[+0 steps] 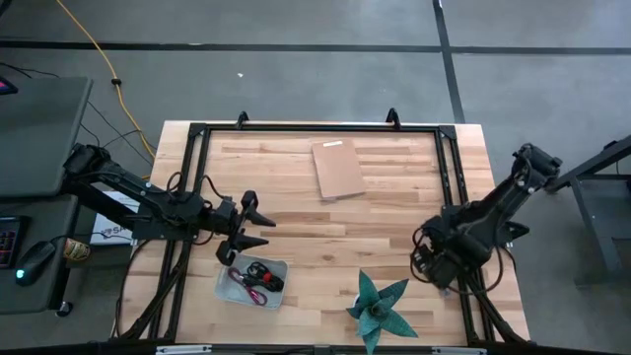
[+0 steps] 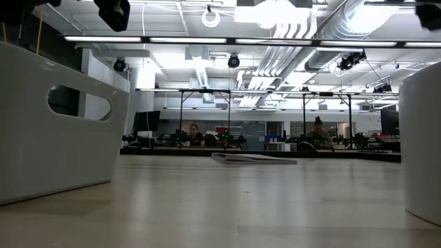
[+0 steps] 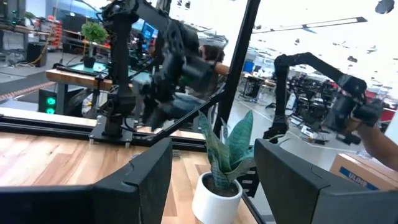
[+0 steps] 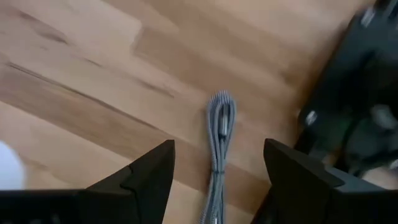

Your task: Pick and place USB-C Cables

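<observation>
The left gripper (image 1: 258, 229) sits in the lower left part of the high view, just above the white tray (image 1: 229, 287), with its two fingers spread apart and nothing between them. In the left wrist view those dark fingers (image 3: 146, 180) stand wide open, and past them are a potted plant (image 3: 225, 167) in a white pot and the right arm (image 3: 168, 59) farther off. The tray holds a bundle of cables (image 1: 258, 277), black and red ones tangled together near its middle. The right gripper (image 1: 432, 264) is at the lower right of the high view, close to the table's edge and to the right of the teal plant (image 1: 379, 306). Its wrist view shows the fingers (image 4: 149, 177) apart, and a grey braided cable (image 4: 219, 149), folded into a narrow loop, lying on the wooden table (image 4: 93, 74) between them without touching either one. A brown board (image 1: 337, 169) lies flat in the upper middle of the table, well apart from both arms. In the low view the tray's white wall (image 2: 62, 138) fills the left side, the board (image 2: 253, 158) shows as a thin slab in the middle distance, and seated people are visible in the room behind.
</observation>
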Robot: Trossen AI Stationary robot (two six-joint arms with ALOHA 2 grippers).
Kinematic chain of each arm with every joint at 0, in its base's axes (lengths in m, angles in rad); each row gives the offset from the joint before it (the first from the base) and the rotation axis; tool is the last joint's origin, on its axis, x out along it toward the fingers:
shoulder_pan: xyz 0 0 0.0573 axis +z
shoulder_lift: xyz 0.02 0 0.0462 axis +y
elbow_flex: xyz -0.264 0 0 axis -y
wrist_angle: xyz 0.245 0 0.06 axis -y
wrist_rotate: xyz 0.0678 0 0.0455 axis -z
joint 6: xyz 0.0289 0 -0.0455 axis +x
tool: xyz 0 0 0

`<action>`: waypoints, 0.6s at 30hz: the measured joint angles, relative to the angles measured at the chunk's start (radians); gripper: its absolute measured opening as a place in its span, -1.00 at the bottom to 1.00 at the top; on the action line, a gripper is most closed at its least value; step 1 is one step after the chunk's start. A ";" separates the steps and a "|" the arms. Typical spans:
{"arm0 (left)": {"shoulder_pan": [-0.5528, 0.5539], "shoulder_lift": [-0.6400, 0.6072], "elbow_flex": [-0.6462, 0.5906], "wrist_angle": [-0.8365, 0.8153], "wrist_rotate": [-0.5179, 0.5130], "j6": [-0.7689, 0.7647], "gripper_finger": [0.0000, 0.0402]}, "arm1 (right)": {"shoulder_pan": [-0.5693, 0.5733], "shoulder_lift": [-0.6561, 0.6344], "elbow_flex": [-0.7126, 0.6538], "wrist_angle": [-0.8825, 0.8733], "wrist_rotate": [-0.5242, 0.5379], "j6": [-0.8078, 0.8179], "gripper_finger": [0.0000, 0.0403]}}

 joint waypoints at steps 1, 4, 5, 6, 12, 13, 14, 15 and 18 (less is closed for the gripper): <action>0.000 0.000 0.000 -0.002 -0.003 0.000 0.04 | 0.007 0.000 -0.034 0.035 -0.023 0.019 0.18; 0.000 0.000 0.000 -0.009 -0.003 0.000 0.04 | 0.014 0.000 -0.133 0.154 -0.064 0.051 0.18; 0.000 0.000 0.000 -0.011 -0.003 0.000 0.04 | 0.015 0.000 -0.164 0.197 -0.073 0.059 0.18; 0.000 0.000 0.000 -0.014 -0.003 0.000 0.04 | 0.015 0.000 -0.194 0.236 -0.089 0.068 0.18; 0.000 0.000 0.000 -0.020 -0.003 0.000 0.04 | 0.015 0.000 -0.332 0.397 -0.168 0.116 0.18; 0.000 0.000 0.000 -0.020 -0.003 0.000 0.04 | 0.017 0.000 -0.344 0.416 -0.169 0.119 0.18; 0.000 0.000 0.000 -0.020 -0.003 0.000 0.04 | 0.018 0.000 -0.354 0.435 -0.169 0.118 0.18; 0.000 0.000 0.000 -0.020 -0.003 0.000 0.04 | 0.019 0.000 -0.361 0.460 -0.166 0.118 0.18; 0.000 0.000 0.000 -0.020 -0.003 0.000 0.04 | 0.019 0.000 -0.373 0.512 -0.166 0.110 0.18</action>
